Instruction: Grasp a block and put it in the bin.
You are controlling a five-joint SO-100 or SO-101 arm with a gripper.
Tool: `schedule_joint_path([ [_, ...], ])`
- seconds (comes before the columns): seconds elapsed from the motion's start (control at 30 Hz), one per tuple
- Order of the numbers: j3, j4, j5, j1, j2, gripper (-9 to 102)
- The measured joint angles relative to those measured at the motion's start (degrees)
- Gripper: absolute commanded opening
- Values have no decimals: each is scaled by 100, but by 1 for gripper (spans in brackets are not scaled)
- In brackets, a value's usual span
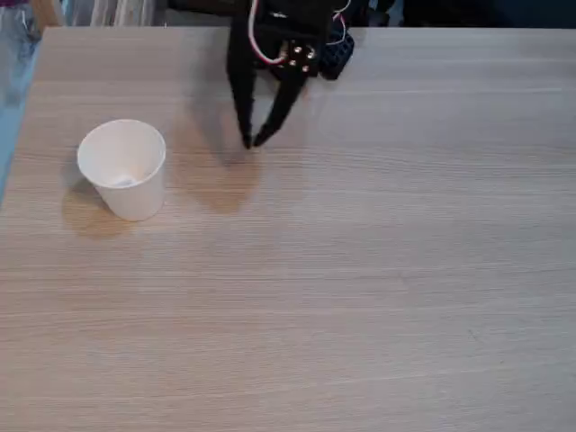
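While something small and pale is lying at the bottom of the cup (123, 168), it is too blurred to tell whether it is the block. That cup is standing upright on the left part of the worktop (360, 288) in the fixed view, its round rim facing up and its shadow falling to the lower left. To its upper right, well apart from it, the black hand (253, 140) is pointing down with its fingertips nearly meeting well above the wood, holding nothing. Red and white wires are looping over the arm near the far edge.
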Motion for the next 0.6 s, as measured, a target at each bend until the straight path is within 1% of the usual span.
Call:
schedule_joint_path([
  [0.13, 360, 431, 255, -527, 413, 0],
  [0.43, 1749, 703, 281, -1230, 1863, 0],
  [0.6, 2312, 791, 220, -1380, 2391, 0],
])
